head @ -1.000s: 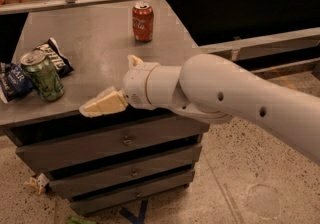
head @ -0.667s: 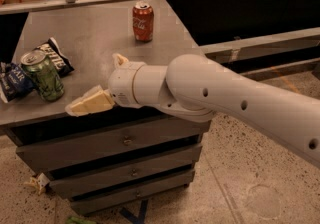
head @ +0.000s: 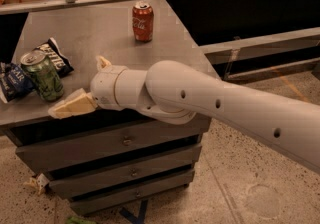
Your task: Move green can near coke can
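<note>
Gripper [head: 77, 86], jaws wide open & empty, just right of green can [head: 42, 75], near-left on table [head: 95, 28]; coke can [head: 143, 21] far side.

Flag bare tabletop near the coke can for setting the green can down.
Bare tabletop lies left of the coke can, toward the chip bags, and in front of it, up to the arm. Right of it only a narrow strip before the edge. Crowded: front-left corner, where the green can, the bags and the open gripper sit close.
</note>
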You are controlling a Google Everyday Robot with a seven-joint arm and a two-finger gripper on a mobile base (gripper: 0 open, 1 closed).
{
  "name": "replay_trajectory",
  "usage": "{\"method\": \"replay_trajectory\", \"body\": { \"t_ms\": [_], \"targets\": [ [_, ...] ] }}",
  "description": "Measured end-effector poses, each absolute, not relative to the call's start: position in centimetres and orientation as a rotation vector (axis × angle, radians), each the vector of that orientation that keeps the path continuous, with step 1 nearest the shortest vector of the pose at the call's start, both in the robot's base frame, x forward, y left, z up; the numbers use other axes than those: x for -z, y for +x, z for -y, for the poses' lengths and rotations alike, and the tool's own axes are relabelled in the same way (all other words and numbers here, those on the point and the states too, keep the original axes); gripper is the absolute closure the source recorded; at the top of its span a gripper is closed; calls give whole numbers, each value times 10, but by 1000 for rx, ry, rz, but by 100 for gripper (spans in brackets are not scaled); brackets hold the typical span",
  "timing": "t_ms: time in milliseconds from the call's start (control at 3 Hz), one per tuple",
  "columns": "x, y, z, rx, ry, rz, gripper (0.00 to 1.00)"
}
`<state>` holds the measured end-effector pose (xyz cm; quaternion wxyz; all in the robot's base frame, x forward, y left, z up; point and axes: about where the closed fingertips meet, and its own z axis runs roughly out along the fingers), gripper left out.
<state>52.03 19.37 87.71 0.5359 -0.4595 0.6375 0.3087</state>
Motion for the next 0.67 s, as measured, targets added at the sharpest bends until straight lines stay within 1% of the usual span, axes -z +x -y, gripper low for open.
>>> {"method": "replay_trajectory", "body": {
  "t_ms": [667],
  "targets": [
    [-874, 536, -225, -758, -1112, -1483, 0]
  ]
}}
